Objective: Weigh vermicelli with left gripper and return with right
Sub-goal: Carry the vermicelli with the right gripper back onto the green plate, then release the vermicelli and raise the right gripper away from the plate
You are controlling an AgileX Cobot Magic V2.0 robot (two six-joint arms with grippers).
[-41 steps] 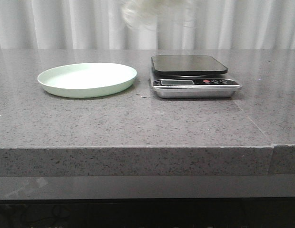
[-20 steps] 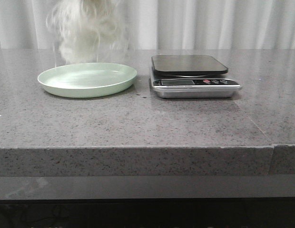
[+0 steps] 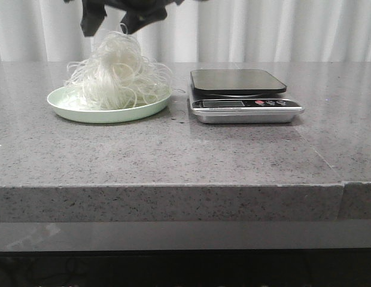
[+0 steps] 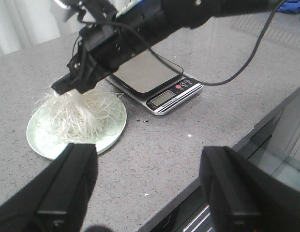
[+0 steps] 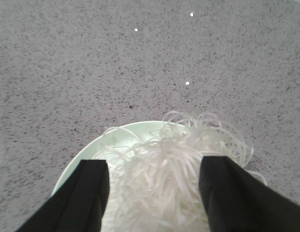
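Half a second ago the vermicelli hung blurred in the air above the plate; now it has come down and sits on the plate, and the right gripper has appeared at the top of the front view, directly above the heap.

The vermicelli is a loose, fluffy nest of thin, translucent white loops, piled into a peak in the middle, with stray strands curling out over the plate's rim. The peak rises to just under the fingertips; whether any strands touch them cannot be told.

The right gripper's fingers stand wide apart and grip nothing; in the right wrist view the noodles lie below and between the two spread fingers.

The left gripper hangs well back from the plate, its fingers also spread wide and empty.

The scale stands just beside the plate, off to the side of the right gripper, its black platform bare.
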